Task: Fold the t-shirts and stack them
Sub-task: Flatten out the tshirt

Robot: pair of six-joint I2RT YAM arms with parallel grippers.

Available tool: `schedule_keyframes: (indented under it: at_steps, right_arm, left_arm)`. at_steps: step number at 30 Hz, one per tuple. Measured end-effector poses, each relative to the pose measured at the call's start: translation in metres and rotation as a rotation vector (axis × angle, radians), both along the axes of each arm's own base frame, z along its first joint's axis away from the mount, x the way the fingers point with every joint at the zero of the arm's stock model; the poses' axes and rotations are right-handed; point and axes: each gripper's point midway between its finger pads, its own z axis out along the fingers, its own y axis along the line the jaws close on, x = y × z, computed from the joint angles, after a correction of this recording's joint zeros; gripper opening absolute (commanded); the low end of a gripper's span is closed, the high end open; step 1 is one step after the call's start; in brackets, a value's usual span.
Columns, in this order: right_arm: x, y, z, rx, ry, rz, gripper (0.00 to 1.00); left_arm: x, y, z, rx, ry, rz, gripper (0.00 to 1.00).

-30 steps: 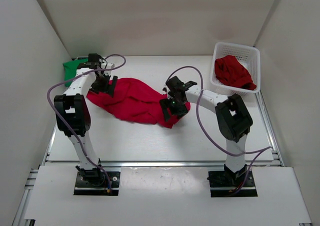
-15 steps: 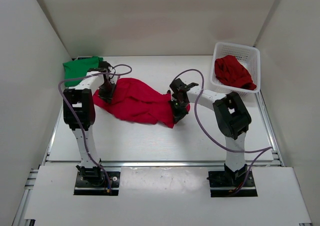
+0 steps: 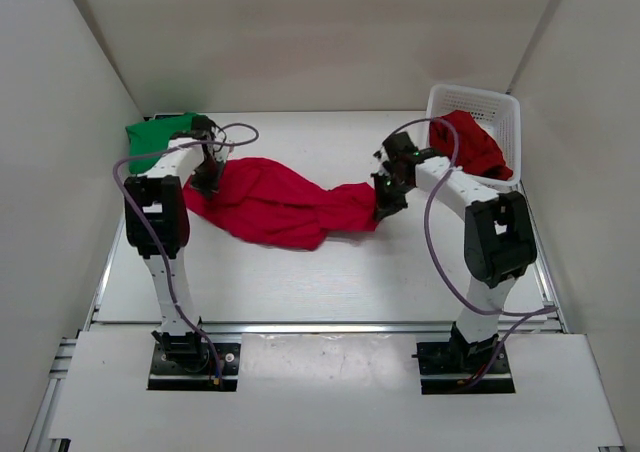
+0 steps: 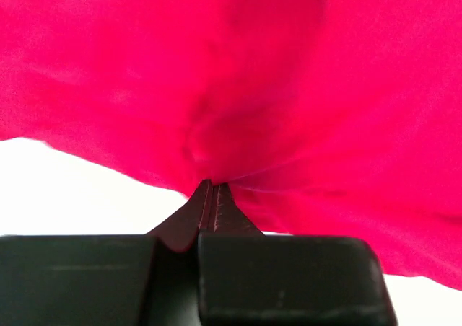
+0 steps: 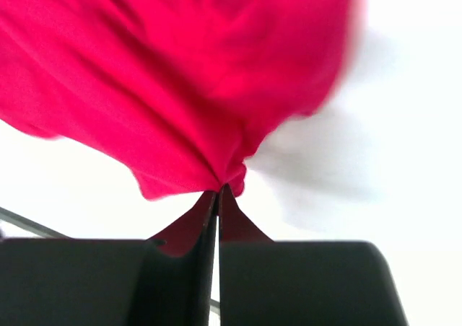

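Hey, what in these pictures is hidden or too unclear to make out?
- Top view: the left arm covers part of the green t-shirt, so its fold is unclear.
- Top view: the right arm crosses the basket and the bundled red t-shirt in it.
- Wrist views: left gripper and right gripper pinch the spread red t-shirt; which part is cut off, and the right view is blurred.

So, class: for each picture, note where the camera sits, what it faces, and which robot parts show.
Top external: above and behind, looking down at the table; left arm and right arm show whole.
Left wrist: on the left arm, facing its left gripper shut on the spread red t-shirt.
Right wrist: likewise, right gripper shut on the shirt's other end.
Shared: all views show that shirt.
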Motion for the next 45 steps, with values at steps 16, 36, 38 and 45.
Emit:
schedule_keyframes:
  at_steps: [16,36,38,45]
  right_arm:
    - [0.143,-0.08,0.377,0.267,-0.982,-0.268,0.0]
    - [-0.147,-0.058,0.062,-0.046,0.22,-0.104,0.0]
    - [-0.107,-0.055,0.068,-0.022,0.205,-0.134,0.0]
    - [0.211,-0.043,0.132,0.227,-0.297,-0.3,0.0]
  left_arm:
    - [0.085,0.04,0.448,0.208,-1.211,-0.023,0.0]
    - [-0.182,0.021,0.06,-0.07,0.064,-0.195,0.0]
    - [-0.17,0.016,0.058,-0.097,0.076,-0.19,0.0]
    - [0.069,0.005,0.088,-0.113,-0.167,-0.134,0.0]
